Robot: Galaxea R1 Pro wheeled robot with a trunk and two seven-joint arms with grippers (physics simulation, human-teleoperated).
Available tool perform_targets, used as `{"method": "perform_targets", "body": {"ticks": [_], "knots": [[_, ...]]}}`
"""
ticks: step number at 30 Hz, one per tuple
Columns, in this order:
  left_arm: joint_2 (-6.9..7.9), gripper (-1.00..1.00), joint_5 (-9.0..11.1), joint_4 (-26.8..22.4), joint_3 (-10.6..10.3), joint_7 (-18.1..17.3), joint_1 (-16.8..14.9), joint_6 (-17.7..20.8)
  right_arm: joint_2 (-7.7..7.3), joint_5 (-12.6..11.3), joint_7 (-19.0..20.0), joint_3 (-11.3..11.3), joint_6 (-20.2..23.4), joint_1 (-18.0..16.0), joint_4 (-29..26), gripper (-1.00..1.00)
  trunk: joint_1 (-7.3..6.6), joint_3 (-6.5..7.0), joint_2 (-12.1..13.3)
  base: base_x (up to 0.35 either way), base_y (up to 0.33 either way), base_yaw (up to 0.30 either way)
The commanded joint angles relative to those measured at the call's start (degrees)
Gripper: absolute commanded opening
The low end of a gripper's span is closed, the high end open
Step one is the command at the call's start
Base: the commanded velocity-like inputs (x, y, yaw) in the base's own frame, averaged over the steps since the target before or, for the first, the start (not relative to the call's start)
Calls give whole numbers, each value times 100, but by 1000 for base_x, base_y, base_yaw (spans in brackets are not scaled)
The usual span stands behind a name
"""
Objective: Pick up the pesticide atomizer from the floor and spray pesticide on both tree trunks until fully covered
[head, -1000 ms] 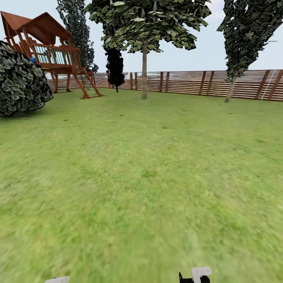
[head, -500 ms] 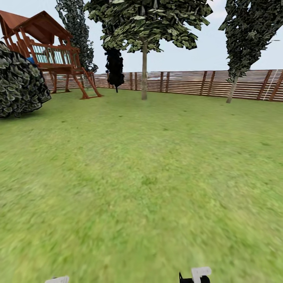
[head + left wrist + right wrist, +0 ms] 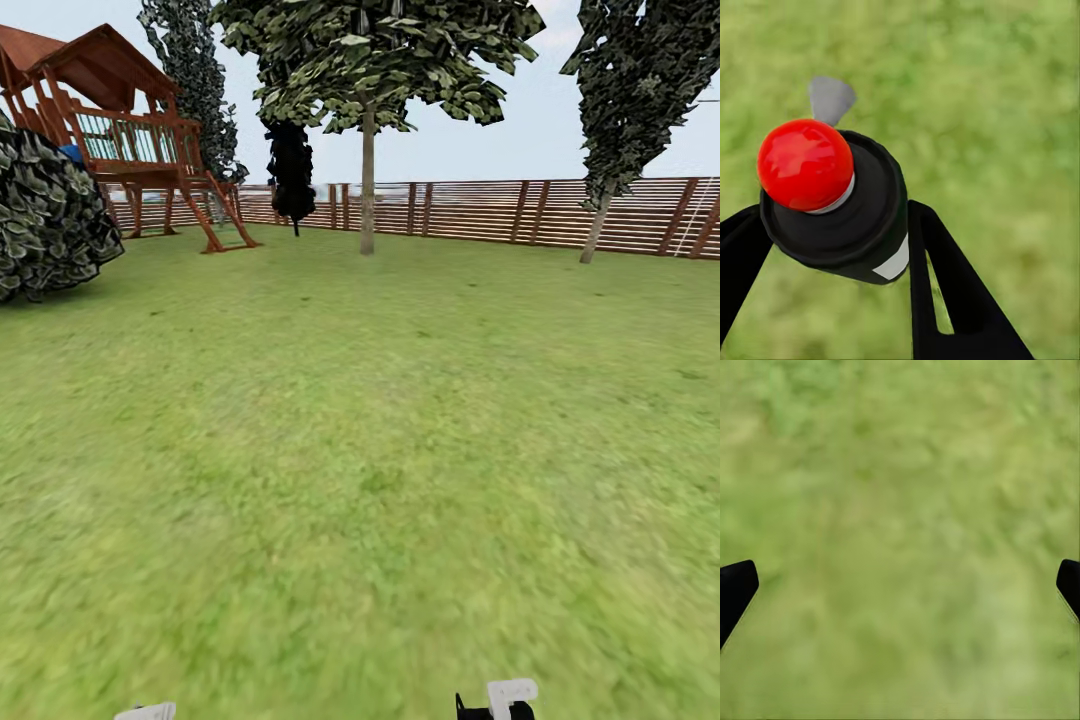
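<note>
Gripping the pesticide atomizer (image 3: pixel 840 206), the left gripper (image 3: pixel 832 247) has a black finger pressed against each side of the dark bottle, red tip toward the camera, over green lawn (image 3: pixel 360 450). The right gripper (image 3: pixel 900 585) is spread wide with nothing between its fingers, grass beneath. Farther off, two trees stand by the slatted fence (image 3: pixel 480 210): one trunk (image 3: pixel 367 180) centre, another (image 3: pixel 597 228) right. A wooden playhouse (image 3: pixel 120 130) and dark bush (image 3: pixel 50 220) occupy the far left.
</note>
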Motion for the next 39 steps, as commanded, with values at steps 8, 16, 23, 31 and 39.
{"method": "perform_targets", "body": {"ticks": [8, 16, 23, 31, 39], "knots": [[-7, -100, -13, 0, 48, -41, -4, -11, 1, 26, -58, 44, -5, -4, 6, 100, 3, -5, -2, 340, 0, 0], [-8, -100, -7, 0, 50, -41, -2, -10, 1, 26, -58, 46, -5, -4, 6, 100, 3, -5, -2, 340, 0, 0], [-8, -100, -6, 0, 50, -41, -4, -10, 1, 26, -58, 44, -5, -4, 4, 100, 3, -5, -2, 340, 0, 0], [-8, -100, -6, 0, 50, -41, -4, -9, 1, 26, -58, 46, -5, -4, 5, 100, 3, -5, -2, 340, 0, 0], [-8, -100, -10, 0, 50, -41, -3, -11, 1, 26, -58, 44, -5, -4, 6, 100, 3, -5, -2, 340, 0, 0]]}}
